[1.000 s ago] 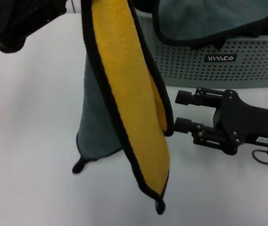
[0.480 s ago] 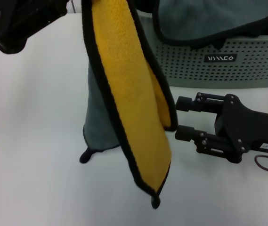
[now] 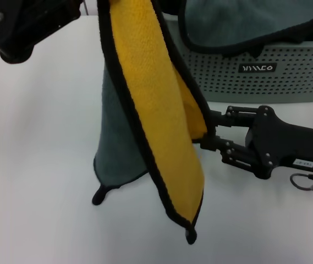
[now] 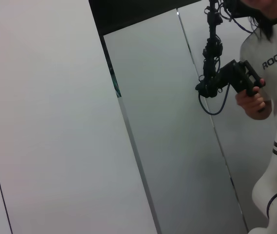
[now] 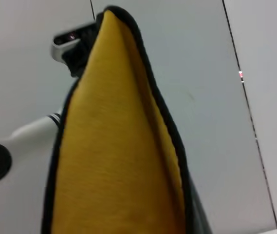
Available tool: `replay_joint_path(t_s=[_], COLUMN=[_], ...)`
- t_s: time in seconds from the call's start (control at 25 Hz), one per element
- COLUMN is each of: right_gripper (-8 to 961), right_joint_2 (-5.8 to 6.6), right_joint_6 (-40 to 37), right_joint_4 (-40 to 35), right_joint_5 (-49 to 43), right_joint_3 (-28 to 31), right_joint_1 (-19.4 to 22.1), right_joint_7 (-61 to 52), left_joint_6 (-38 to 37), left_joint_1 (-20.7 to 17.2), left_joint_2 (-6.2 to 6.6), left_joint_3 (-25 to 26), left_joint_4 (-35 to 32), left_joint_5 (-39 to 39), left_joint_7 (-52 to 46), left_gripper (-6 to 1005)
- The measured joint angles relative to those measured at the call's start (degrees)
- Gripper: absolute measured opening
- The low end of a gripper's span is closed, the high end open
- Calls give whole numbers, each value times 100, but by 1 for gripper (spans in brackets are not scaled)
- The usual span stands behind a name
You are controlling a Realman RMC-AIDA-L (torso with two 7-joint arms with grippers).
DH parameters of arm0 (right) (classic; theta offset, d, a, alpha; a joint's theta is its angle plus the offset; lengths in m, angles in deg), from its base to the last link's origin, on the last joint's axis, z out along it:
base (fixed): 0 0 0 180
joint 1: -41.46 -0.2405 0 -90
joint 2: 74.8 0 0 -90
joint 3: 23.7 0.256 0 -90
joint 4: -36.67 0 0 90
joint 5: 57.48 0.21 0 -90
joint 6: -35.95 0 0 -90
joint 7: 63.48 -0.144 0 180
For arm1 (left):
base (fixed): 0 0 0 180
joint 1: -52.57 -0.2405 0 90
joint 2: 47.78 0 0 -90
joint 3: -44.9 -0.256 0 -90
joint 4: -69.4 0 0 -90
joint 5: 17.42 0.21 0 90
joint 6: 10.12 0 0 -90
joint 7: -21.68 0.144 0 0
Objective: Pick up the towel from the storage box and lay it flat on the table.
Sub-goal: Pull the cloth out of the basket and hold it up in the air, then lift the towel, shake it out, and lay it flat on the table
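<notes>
Towel: was seen hanging folded lengthwise in mid-air, yellow face outward, black edging down both sides; its upper end ran out of the head view at 12 o'clock, its lowest corner hung at 6 o'clock, just above the worktop. A grey-teal fold hung behind it toward 9 o'clock, ending in a second black corner tip.

Towel in right wrist view: the yellow face was shown close up, filling the middle of the picture, with black edging along both sides.

Left end effector: was held high at 11 o'clock in the head view, beside the towel's upper end; its fingers were closed on the towel.

Right end effector: was held low over the worktop at 3 o'clock, pointing toward 9 o'clock, its fingers spread apart, with the towel's black edge reaching between them.

Storage box: stood on the worktop at 1 to 2 o'clock, behind the right end effector, its logo label facing the camera.

Other towel: was draped grey-teal side up over the storage box rim.
</notes>
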Motion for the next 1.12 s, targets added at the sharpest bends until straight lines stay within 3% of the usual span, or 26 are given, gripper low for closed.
replay_joint_path(t_s=[0.24,1.0,1.12], right_gripper=[402,210,86], right_joint_2=[-4,-35,-34], right_joint_6=[105,54,9], right_joint_4=[-11,-10,-18], right_joint_5=[9,96,144], right_joint_3=[-14,-8,8], right_joint_1=[-44,-66,-35], right_joint_7=[90,394,392], left_joint_6=[0,0,0], left_joint_1=[-14,-40,-65], left_joint_2=[-8,-40,-42], left_joint_3=[-2,-79,-80], left_joint_4=[17,73,126], left_joint_5=[4,15,40], left_joint_7=[2,2,2], left_gripper=[11,12,12])
